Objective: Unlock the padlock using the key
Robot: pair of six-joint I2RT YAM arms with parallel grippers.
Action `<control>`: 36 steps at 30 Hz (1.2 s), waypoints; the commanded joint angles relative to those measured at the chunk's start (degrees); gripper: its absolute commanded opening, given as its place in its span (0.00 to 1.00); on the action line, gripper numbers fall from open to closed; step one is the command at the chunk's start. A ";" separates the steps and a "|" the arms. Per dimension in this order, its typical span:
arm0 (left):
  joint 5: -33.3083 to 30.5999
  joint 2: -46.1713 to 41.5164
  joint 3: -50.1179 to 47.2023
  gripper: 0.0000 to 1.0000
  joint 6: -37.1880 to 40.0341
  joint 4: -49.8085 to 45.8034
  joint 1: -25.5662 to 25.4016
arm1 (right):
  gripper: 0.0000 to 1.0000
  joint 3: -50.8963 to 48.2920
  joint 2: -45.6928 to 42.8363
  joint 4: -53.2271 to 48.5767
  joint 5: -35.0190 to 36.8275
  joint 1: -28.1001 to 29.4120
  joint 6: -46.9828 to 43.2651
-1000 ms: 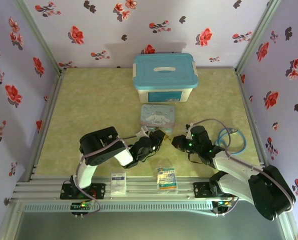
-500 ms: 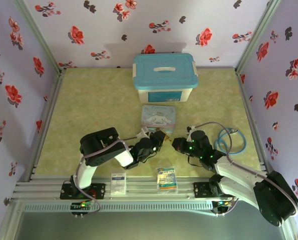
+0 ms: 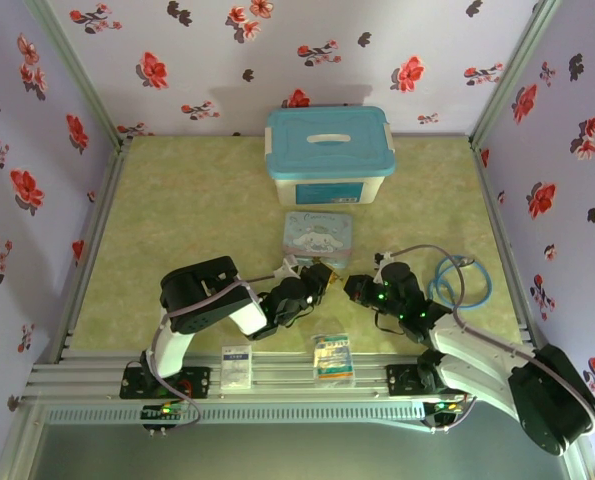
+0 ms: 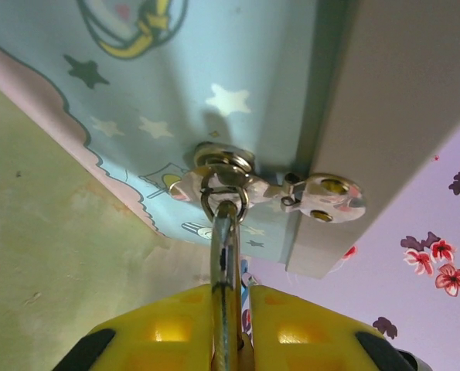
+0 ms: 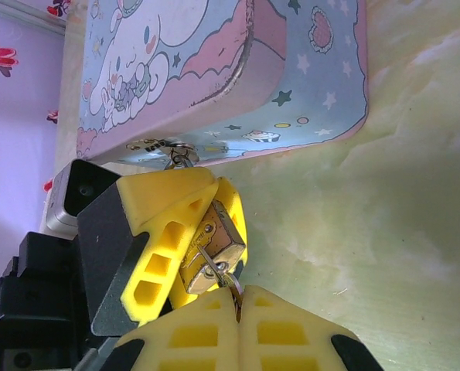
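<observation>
The brass padlock (image 5: 214,243) is clamped between the yellow fingers (image 5: 175,209) of my left gripper (image 3: 317,279). Its thin silver shackle (image 4: 226,255) runs up out of my left gripper (image 4: 233,297) and through the ring of the clasp (image 4: 224,166) on the cartoon tin (image 4: 175,77). My right gripper (image 5: 241,297) is shut on the small silvery key (image 5: 231,280), whose tip sits in the keyhole on the padlock's end face. From above, the right gripper (image 3: 350,286) meets the padlock (image 3: 323,271) just in front of the tin (image 3: 317,237).
A white box with a blue lid (image 3: 329,155) stands behind the tin. Two flat printed packets (image 3: 236,362) (image 3: 331,357) lie on the front rail. A blue cable loop (image 3: 467,280) lies to the right of the right arm.
The right arm's wrist has shifted slightly toward the near edge while its gripper stays at the padlock. The left gripper and the tin have shifted slightly to the right.
</observation>
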 commanded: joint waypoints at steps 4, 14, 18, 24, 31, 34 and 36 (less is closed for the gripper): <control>-0.33 2.27 2.12 0.00 -1.07 3.05 -0.74 | 0.00 -0.59 -5.23 -3.51 0.43 0.46 1.40; -1.82 0.99 2.15 0.00 -0.34 3.07 -0.38 | 0.00 -2.03 -2.40 -1.47 -3.51 0.46 6.14; -1.89 1.40 2.40 0.00 -0.77 3.12 -0.31 | 0.00 -1.88 -5.03 -4.76 -1.40 0.38 5.33; -1.95 1.05 1.91 0.00 -1.01 3.09 -0.13 | 0.00 -2.54 -2.64 -2.26 -2.38 0.30 5.98; -2.11 1.15 2.15 0.00 -1.24 3.16 0.13 | 0.00 -2.32 -2.07 -1.62 -1.59 0.24 5.94; -1.97 0.58 2.15 0.00 -0.48 3.08 0.08 | 0.00 -2.46 -2.45 -1.62 -1.17 -0.05 5.68; -1.85 0.77 2.06 0.00 -0.83 3.08 0.02 | 0.00 -2.46 -2.41 -1.38 -1.28 -0.23 5.73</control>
